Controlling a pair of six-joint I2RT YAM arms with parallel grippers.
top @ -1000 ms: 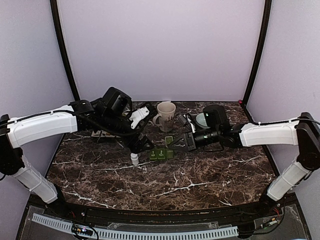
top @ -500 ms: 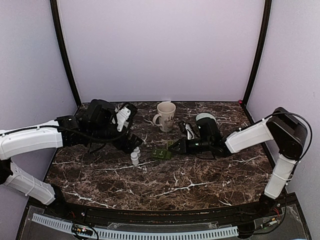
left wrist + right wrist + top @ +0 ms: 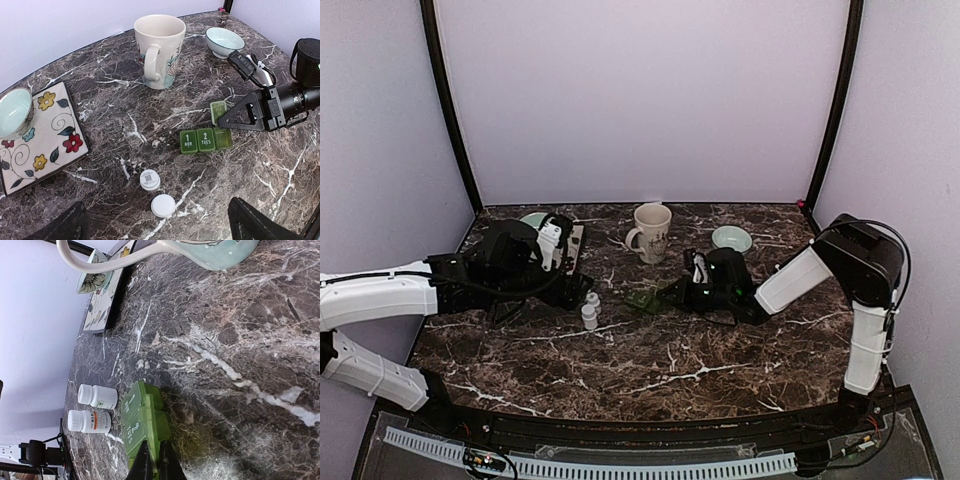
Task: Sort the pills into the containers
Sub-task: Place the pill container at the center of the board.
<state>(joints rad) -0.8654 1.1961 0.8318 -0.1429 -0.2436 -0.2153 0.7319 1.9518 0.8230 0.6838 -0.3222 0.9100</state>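
- Overhead: left end effector point(image 3: 572, 288) spread wide, holding nothing, with two white pill bottles point(image 3: 588, 318) just ahead of it.
- Left wrist: green pill organizer point(image 3: 205, 139) lies on the desk point(image 3: 100, 165) beyond the bottles.
- Right wrist: right end effector point(image 3: 156, 461) is closed, its tips touching the organizer's edge.

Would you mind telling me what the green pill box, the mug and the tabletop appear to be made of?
Pill box: likely plastic, translucent green, with printed day labels.
Mug: probably glazed ceramic, cream and glossy, floral print.
Tabletop: dark marble or a marble-look laminate; white veins, slight sheen.
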